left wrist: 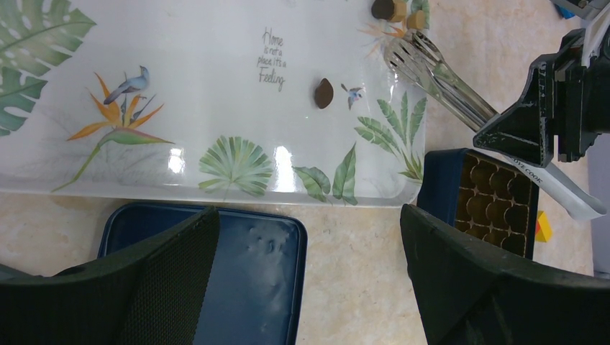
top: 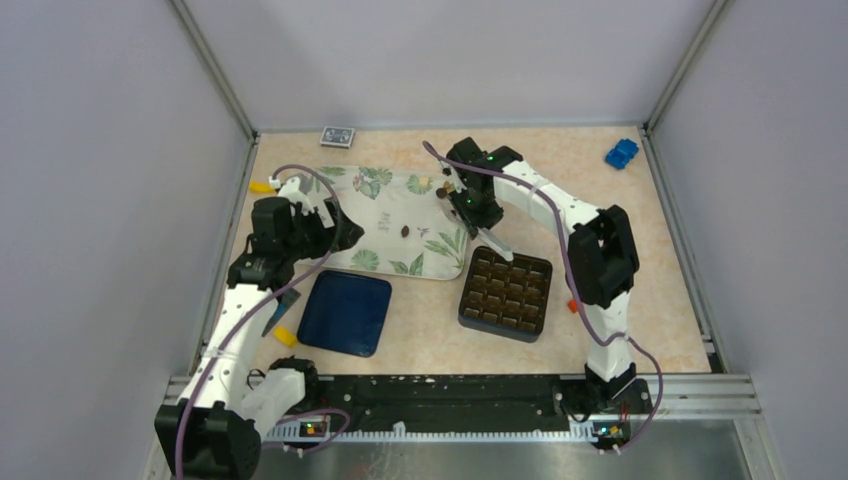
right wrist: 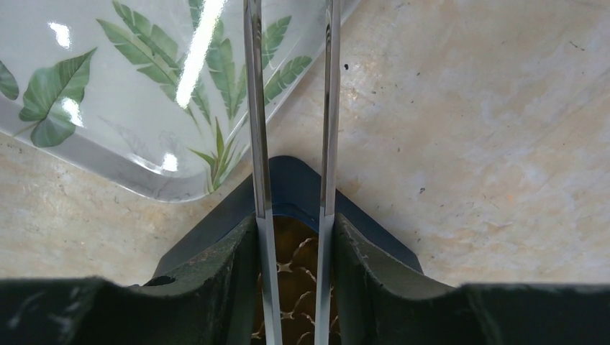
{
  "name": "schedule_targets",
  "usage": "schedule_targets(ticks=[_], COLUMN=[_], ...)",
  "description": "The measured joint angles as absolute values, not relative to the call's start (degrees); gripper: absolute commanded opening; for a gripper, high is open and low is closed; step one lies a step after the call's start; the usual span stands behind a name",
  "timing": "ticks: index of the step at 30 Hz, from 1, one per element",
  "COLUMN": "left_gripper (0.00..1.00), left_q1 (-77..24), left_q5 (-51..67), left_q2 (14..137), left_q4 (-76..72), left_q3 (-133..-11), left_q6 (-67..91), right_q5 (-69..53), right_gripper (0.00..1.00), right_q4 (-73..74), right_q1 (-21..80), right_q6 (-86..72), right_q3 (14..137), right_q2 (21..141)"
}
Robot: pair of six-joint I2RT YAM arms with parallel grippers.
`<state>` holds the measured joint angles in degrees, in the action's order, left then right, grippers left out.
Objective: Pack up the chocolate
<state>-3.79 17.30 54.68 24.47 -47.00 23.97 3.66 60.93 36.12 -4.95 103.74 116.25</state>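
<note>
Chocolate (left wrist: 324,93) small, dark-brown, almond-shaped

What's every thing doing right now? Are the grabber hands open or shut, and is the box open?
left gripper: open, holding nothing.
right gripper: shut on the tongs.
tongs: held, arms slightly apart.
chocolate: lying loose on the tray, not packed.
box: open, the cells that show are empty.
blue lid: off the box, lying flat.
</note>
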Motion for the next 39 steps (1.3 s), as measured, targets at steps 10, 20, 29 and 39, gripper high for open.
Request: schedule_targets(ticks=[10,20,29,39], left_gripper=[0.99,0.99,0.99,0.99], left_q1=[-3.8,-3.8,-3.8,-3.8], left_q5=[17.3,17.3,17.3,17.4], left_q2=[52.9,52.2,52.3,52.7], left_q4=[24.7,24.9,24.9,24.7], left_q3=[-46.4,-46.3,-46.3,-46.3], left_q6=[24.0,23.9,23.9,23.9], right_q5=[4.9,4.6,4.3,2.5], right_gripper=[0.19,0.17,0.17,0.17], right_q4=[60.9,60.3,59.7,63.7], right_q1=[36.6,37.4,37.5,37.5], right_q6=[-5.9,-6.7,-8.8,-15.7], right_q3=[103.5,103.0,96.2,80.2], right_q2=[115.8,111.7,98.8,79.5])
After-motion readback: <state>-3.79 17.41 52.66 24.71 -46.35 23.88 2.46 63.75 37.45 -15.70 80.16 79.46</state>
